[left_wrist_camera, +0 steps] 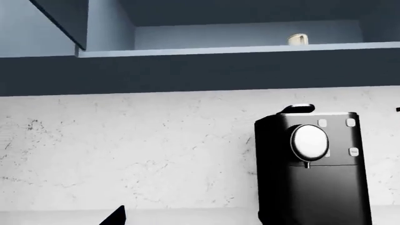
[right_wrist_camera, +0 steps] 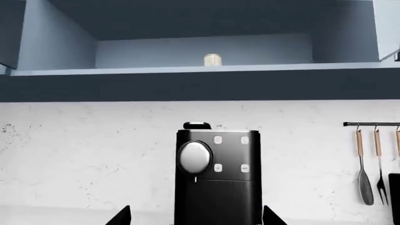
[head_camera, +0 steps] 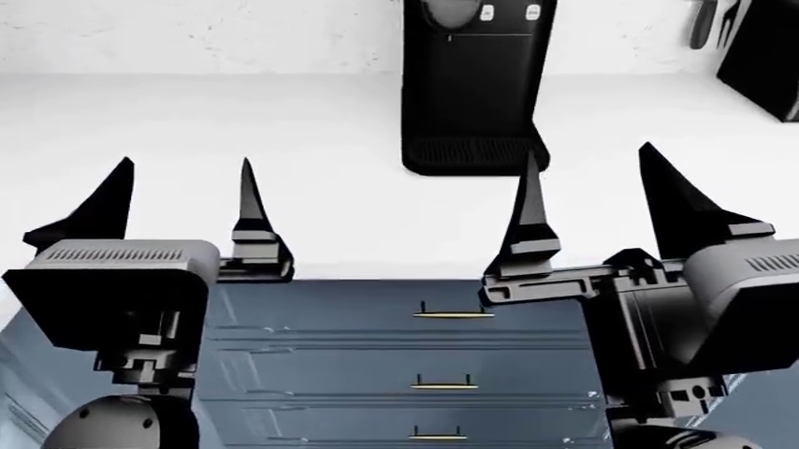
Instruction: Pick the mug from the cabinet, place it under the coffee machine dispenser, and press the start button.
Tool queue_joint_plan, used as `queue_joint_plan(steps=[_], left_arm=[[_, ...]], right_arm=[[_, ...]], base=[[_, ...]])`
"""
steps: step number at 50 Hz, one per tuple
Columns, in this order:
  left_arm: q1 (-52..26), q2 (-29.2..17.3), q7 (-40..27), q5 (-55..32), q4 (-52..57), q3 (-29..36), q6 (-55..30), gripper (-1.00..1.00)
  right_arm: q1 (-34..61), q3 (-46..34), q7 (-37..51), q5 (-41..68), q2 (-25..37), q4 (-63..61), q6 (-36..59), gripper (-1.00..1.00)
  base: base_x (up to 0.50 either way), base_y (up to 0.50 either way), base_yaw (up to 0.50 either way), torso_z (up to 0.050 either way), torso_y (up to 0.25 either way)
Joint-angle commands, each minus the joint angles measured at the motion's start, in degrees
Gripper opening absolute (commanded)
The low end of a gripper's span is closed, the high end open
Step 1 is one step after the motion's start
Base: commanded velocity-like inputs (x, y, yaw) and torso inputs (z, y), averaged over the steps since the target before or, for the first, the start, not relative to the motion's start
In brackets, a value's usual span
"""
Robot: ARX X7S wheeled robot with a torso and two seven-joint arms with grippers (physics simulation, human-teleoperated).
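The small cream mug stands on the shelf of the open upper cabinet, well above the counter; the left wrist view shows the mug too. Below it stands the tall black coffee machine, with its silver dome dispenser and small pale buttons. Its ribbed drip tray holds nothing. My left gripper and right gripper hover open over the counter's front edge, with nothing between their fingers. The right gripper faces the machine.
A white counter runs along a marbled wall. Drawers with brass handles lie under it. Utensils hang from a rail at the right, next to a black appliance. A cabinet door stands open.
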Motion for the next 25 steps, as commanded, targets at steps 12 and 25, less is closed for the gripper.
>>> queue_joint_plan(steps=[12, 25], left_arm=[[-22.2, 6.7, -4.5, -3.6, -14.1, 0.7, -16.7, 1.0], [-66.1, 9.1, -13.3, -25.2, -116.9, 31.9, 30.2, 1.0]], right_arm=[[5.7, 1.2, 11.1, 12.8, 6.6, -1.0, 3.0, 1.0], [52.4, 10.9, 42.8, 63.8, 11.0, 12.7, 30.0, 1.0]], base=[[0.04, 0.25, 0.0, 0.0, 0.0], [0.15, 0.0, 0.0, 0.0, 0.0]])
